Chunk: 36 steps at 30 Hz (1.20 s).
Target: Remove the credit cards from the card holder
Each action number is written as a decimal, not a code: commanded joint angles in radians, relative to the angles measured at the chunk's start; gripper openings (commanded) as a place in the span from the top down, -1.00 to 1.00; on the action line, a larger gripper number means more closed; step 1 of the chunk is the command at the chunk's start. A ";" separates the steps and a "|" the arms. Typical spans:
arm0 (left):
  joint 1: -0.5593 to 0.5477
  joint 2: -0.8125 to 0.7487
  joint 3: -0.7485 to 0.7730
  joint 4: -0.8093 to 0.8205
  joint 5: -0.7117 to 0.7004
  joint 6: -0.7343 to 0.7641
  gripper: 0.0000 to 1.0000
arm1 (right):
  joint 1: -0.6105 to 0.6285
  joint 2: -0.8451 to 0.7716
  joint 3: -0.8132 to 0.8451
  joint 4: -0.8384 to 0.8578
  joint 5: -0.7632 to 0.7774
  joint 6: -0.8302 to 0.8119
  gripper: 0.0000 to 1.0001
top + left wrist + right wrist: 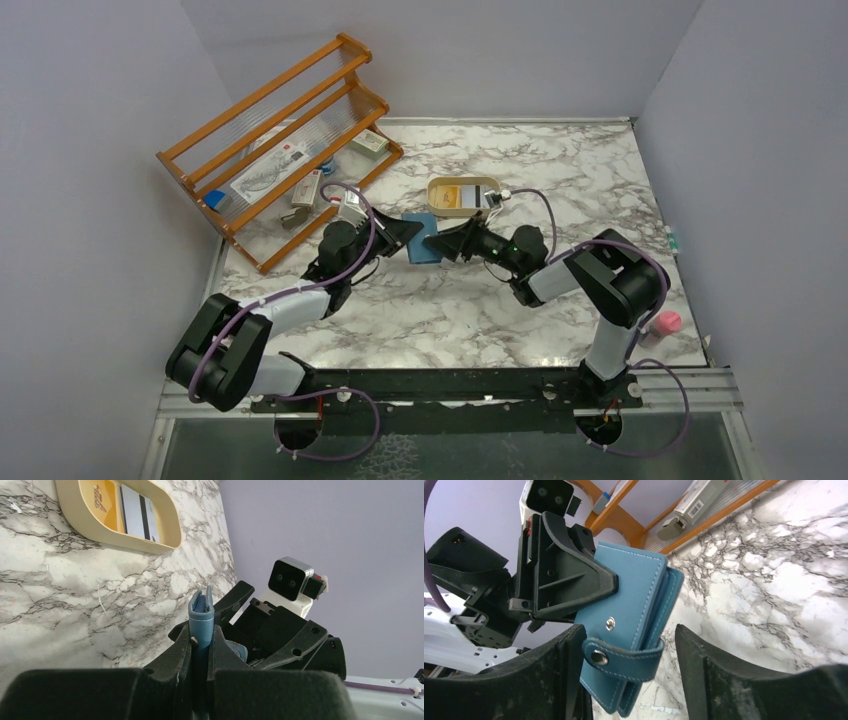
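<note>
The teal-blue card holder (425,241) is held upright above the marble table between both grippers. My left gripper (200,645) is shut on its folded edge (201,617). In the right wrist view the card holder (634,595) has its snap tab (624,656) unfastened and hanging loose. My right gripper (626,635) is open, with one finger on each side of the tab end. A yellow credit card (453,193) and a white credit card with a dark stripe (479,198) lie in the cream tray (463,181). No card shows inside the card holder.
An orange wooden rack (280,140) with white packets and small items stands at the back left. The cream tray (90,527) lies just behind the grippers. A pink object (666,322) sits at the table's right edge. Grey walls enclose the table.
</note>
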 commanded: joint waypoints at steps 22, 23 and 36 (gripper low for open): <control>-0.005 -0.044 -0.006 0.053 -0.024 0.006 1.00 | -0.041 0.012 -0.144 0.210 0.150 0.104 0.51; -0.005 -0.043 -0.008 0.053 -0.023 0.007 1.00 | -0.042 0.015 -0.145 0.213 0.150 0.104 0.56; -0.005 0.031 -0.013 0.075 0.044 -0.008 0.32 | -0.085 -0.115 -0.171 0.098 0.132 0.024 0.98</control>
